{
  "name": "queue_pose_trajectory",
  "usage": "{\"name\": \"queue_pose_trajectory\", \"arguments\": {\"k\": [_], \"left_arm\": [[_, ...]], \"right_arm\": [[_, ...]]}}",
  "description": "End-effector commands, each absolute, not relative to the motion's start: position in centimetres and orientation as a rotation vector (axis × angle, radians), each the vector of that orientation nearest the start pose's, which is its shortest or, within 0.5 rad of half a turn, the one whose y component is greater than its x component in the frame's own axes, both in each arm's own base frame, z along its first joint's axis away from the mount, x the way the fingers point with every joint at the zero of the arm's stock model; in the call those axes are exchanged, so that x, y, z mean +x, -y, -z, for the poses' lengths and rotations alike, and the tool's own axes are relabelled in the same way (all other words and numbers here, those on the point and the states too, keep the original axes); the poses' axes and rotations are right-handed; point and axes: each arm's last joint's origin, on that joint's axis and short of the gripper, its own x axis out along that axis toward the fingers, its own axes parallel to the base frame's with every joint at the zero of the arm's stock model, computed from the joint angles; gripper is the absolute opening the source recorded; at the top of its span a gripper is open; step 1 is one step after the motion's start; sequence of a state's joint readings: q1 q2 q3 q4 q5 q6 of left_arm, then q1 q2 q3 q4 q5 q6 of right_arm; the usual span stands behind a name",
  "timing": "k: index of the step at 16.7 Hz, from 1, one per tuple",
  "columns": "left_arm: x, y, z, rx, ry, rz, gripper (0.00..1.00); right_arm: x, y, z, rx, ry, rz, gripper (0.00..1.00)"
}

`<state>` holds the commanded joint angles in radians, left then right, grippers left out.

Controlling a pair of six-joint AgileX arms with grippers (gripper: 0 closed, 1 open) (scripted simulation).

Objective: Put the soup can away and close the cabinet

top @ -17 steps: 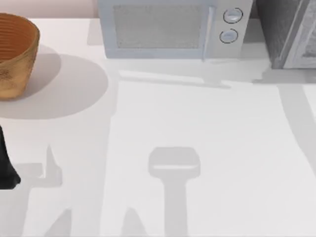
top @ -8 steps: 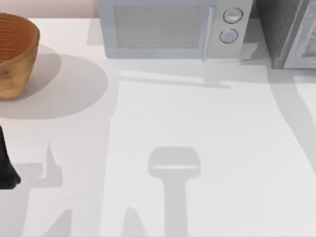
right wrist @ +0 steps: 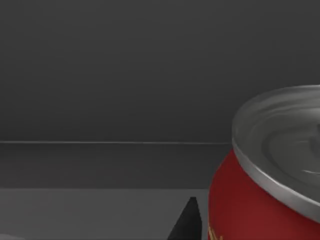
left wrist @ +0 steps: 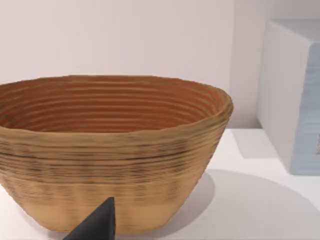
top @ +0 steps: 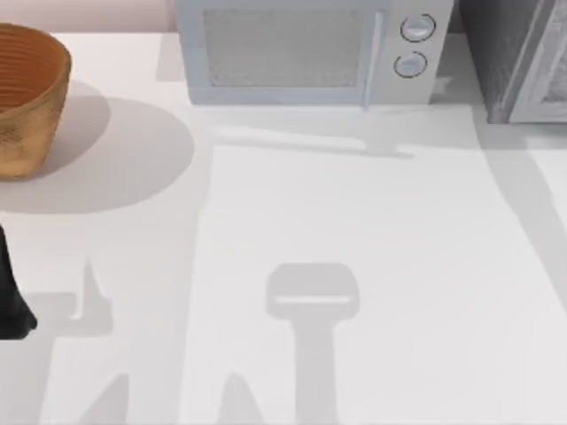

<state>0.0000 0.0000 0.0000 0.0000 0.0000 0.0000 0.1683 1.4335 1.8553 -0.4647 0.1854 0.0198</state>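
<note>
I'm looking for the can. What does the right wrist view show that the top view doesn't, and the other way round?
Right wrist view: the soup can, upright, my right hand beside it. Top view: the microwave, the basket, the white table, and my left arm parked at the table's left edge. Both: the cabinet, its outside from above, apparently its dark grey inside from the wrist.

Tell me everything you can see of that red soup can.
The soup can is a small red cylinder with a shiny silver metal top, ridged in rings and rimmed at the edge. A scrap of yellow-orange label shows low on its side. It stands upright, close in the right wrist view, against dark grey walls and a floor, seemingly inside the cabinet. A dark finger tip sits beside it; whether they touch is unclear.
</note>
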Motion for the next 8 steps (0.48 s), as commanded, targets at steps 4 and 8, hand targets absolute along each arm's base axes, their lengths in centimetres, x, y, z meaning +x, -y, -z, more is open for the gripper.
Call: {"name": "queue_pose_trajectory", "arguments": {"k": [4, 8], "left_arm": [[10.6, 0.1, -16.0, 0.000, 0.000, 0.000, 1.00], [10.6, 0.1, -16.0, 0.000, 0.000, 0.000, 1.00]], "right_arm": [[32.1, -5.1, -53.2, 0.000, -0.023, 0.002, 0.00], [35.5, -5.1, -54.9, 0.009, 0.035, 0.000, 0.00]]}}
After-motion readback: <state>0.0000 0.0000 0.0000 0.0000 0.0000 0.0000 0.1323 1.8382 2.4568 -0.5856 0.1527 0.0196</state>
